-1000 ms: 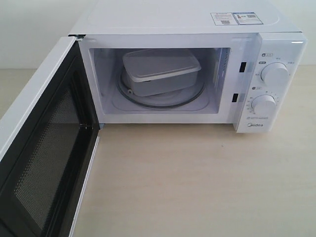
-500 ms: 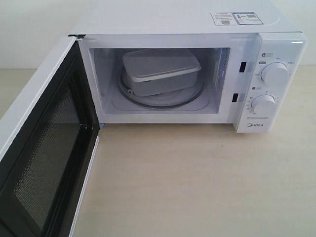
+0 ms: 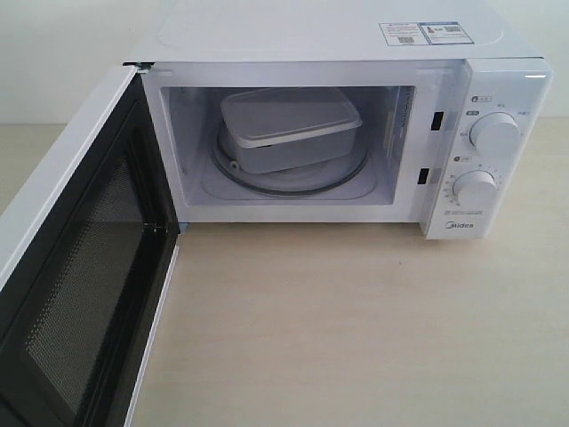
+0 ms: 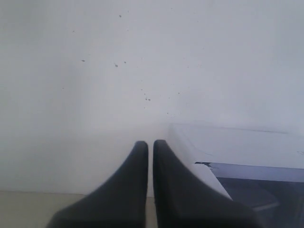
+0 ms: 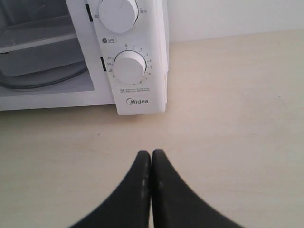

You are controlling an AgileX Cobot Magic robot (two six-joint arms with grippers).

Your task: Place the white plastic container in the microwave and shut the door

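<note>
Exterior, microwave: You had the microwave (image 3: 338, 36) standing on the tabletop (image 3: 356, 329), with stickers (image 3: 422, 33) on its top at 1 o'clock.
Exterior, door: Your door (image 3: 80, 267) stood wide open and swung out toward 8 o'clock, its black mesh inner face showing.
Exterior, container: The white plastic container (image 3: 289, 129) sat inside the cavity at 12 o'clock, lid on, resting on the glass turntable (image 3: 293, 185).
Exterior, dials: Two round dials (image 3: 494, 133) sat one above the other on the panel at 2 o'clock.
Exterior, claws: Neither claw was in this view.
Left wrist, claw: Your left claw (image 4: 150, 147) was pressed almost together, only a thin slit between its fingers, and it pinched nothing.
Left wrist, surroundings: It faced a pale wall (image 4: 95, 71), and a corner of the microwave showed beside the fingers.
Right wrist, claw: Your right claw (image 5: 151, 154) was pressed together and empty, above bare tabletop.
Right wrist, surroundings: Beyond its tips stood the control panel with the Midea badge (image 5: 137, 101).
</note>
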